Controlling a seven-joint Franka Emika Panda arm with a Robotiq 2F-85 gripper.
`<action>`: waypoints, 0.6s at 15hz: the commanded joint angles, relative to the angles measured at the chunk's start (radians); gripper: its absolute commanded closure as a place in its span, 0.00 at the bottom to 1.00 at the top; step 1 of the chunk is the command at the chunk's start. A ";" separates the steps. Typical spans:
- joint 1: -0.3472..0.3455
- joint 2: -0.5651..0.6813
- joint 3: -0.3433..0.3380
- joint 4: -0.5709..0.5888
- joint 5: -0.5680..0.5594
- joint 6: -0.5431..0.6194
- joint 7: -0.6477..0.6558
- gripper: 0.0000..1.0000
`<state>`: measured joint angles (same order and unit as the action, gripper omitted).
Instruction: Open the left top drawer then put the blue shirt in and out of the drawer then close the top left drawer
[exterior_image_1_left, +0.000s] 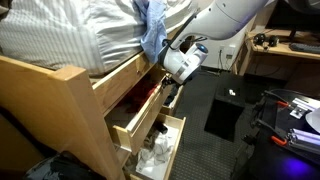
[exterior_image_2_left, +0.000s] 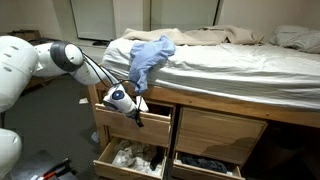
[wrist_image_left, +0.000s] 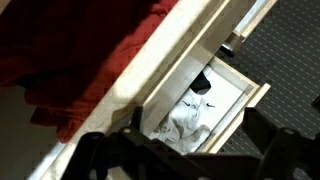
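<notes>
A bed frame (exterior_image_1_left: 50, 105) of light wood fills the space behind and above the gripper (exterior_image_2_left: 136, 113), carrying a thick mattress and white-grey striped bedding (exterior_image_1_left: 60, 35). Below the gripper, a bottom drawer (exterior_image_1_left: 176, 138) of the frame stands pulled out. On the far side of the bed from the gripper rises a pale wall (exterior_image_2_left: 185, 14) with panelled doors. The floor (exterior_image_1_left: 200, 150) beneath is dark, with a black box (exterior_image_1_left: 224, 116) lying near the gripper and a wooden desk (exterior_image_1_left: 285, 58) beyond it. The light is uneven.
</notes>
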<state>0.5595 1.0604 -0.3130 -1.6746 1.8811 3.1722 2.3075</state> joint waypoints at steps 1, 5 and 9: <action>0.004 0.009 -0.009 0.014 0.011 -0.003 -0.001 0.00; 0.006 0.024 -0.017 0.033 0.017 -0.004 -0.001 0.00; 0.006 0.024 -0.017 0.035 0.018 -0.004 -0.001 0.00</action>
<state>0.5657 1.0840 -0.3297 -1.6399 1.8986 3.1681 2.3067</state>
